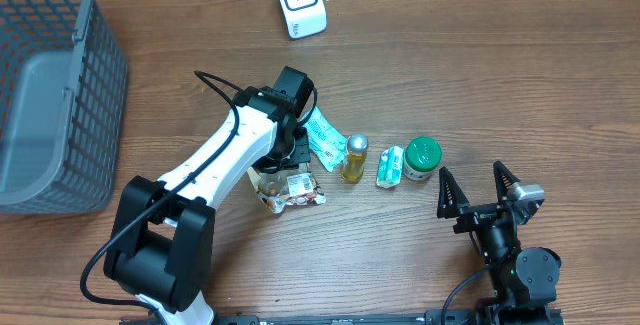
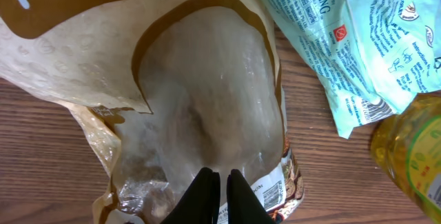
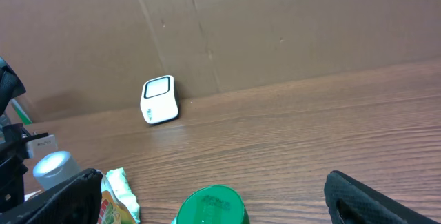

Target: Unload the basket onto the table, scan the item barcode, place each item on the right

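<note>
we count one each on the tabletop [image 1: 520,55]: scanner [image 1: 300,3], basket [image 1: 50,85], bag [image 2: 207,100], pouch [image 2: 344,38], bottle [image 1: 354,157], packet [image 1: 390,166], jar [image 1: 423,158]. the bag, lettered "parm", cut off, lies mid-tabletop beside the pouch, well apart from the scanner. left jaws clenched, fingertips [image 2: 205,189] at the bag; whether they pinch it we cannot tell. right jaws released, fingers [image 1: 445,193] spread wide.

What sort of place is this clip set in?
Probably a mock shop checkout on a wooden table: a white barcode scanner at the back, a grey mesh basket to one side, and groceries such as an oil bottle and a green-lidded jar.
</note>
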